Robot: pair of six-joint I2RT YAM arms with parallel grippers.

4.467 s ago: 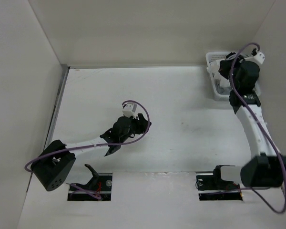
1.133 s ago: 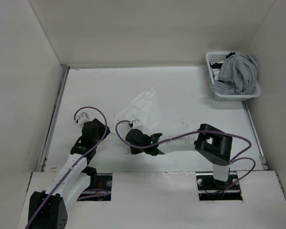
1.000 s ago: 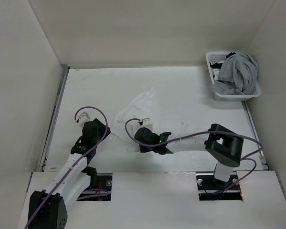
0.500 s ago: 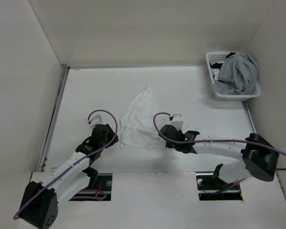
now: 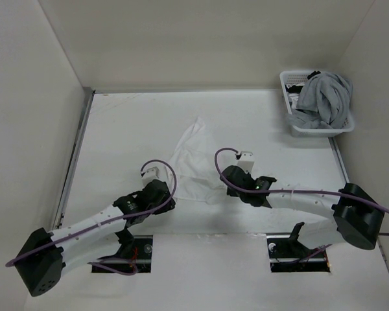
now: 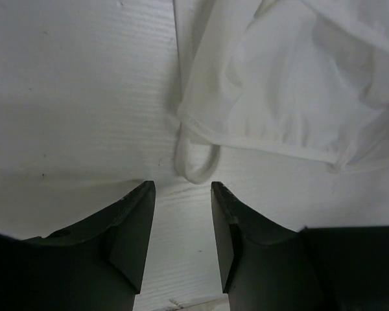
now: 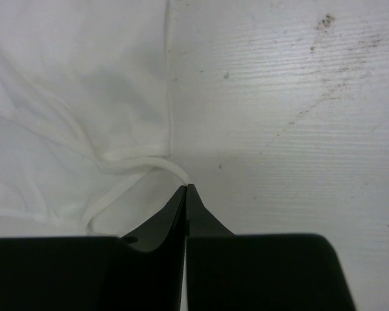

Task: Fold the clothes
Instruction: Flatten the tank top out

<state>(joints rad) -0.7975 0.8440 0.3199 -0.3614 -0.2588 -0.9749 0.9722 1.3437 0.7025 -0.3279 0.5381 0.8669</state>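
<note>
The clothes (image 5: pixel 193 159), one thin white garment, lie crumpled in the middle of the white table (image 5: pixel 117 129). My right gripper (image 5: pixel 225 176) sits at the garment's right edge. In the right wrist view the gripper (image 7: pixel 186 188) is shut, with a thin strap (image 7: pixel 142 163) of the clothes (image 7: pixel 71 116) pinched at its tips. My left gripper (image 5: pixel 166 198) is at the garment's near left edge. In the left wrist view the gripper (image 6: pixel 181 188) stands open, with a small strap loop (image 6: pixel 196 162) of the clothes (image 6: pixel 285 97) lying just ahead of its fingertips, apart from them.
A white slatted basket (image 5: pixel 297 127) holding grey garments (image 5: pixel 321 97) stands at the far right corner. White walls enclose the table at the back and on both sides. A metal rail (image 5: pixel 74 155) runs along the left edge.
My right gripper has dragged the garment rightward by its strap. The left arm has swung right and toward me to the garment's near left edge, its jaws narrowing a little.
</note>
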